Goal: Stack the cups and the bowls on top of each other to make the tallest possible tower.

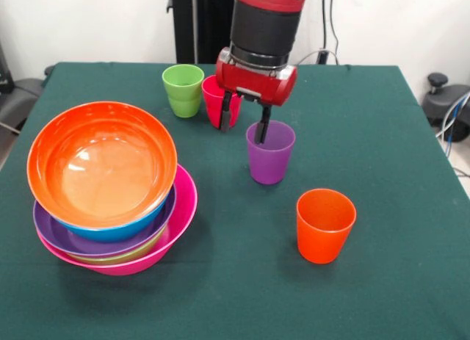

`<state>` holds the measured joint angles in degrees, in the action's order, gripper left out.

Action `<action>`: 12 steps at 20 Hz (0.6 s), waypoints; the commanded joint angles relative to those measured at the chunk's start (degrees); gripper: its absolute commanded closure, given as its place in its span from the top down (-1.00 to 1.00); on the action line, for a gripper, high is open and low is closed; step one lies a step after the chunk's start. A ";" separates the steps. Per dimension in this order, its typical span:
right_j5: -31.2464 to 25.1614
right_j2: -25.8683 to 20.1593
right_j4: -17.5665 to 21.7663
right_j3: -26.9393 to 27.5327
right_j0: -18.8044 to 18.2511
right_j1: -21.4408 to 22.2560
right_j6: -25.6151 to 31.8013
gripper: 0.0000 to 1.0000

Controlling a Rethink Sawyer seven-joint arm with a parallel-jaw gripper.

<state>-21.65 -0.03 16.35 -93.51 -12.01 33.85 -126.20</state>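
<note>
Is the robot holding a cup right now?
Not clearly. The gripper is open, with one finger hovering above the purple cup and the other outside, near the red cup.

Counter [367, 296] dark green. Bowls: orange [102, 160] on top, blue [121, 230], purple [62, 240], green sliver [110, 258], pink [180, 208] at base. Cups: green [183, 90], red [214, 101], purple [269, 155], orange [324, 225]. Tool [244, 114] black-fingered, red housing.

Cups [270, 153] right of tower [110, 189]
</note>
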 commanded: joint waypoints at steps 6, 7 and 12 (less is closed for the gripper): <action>7.65 0.59 1.95 2.05 2.98 -8.15 -5.14 1.00; 7.75 0.71 1.69 2.18 3.15 -8.37 -4.98 1.00; 8.22 0.97 0.25 2.67 3.97 -9.07 -4.76 1.00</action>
<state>-14.89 3.36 16.32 -92.62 -9.84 28.91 -126.21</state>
